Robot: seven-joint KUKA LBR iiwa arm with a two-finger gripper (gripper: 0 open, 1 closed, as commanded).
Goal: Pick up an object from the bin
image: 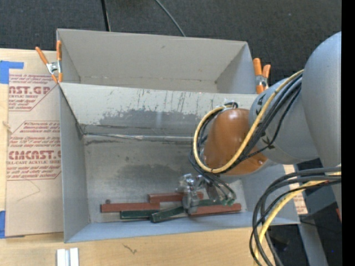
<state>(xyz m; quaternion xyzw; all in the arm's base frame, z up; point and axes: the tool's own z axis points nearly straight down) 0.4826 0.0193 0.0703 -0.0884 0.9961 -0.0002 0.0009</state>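
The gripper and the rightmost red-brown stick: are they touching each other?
Cannot tell. In the camera view the gripper overlaps the left end of the red-brown stick, but from above neither contact nor a gap shows plainly.

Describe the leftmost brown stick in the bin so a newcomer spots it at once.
In the grey bin, a heap of flat sticks lies along the near wall. The brown stick reaches farthest left of them. It is reddish brown, unlike the dark green stick beside it, and its left end juts past all others.
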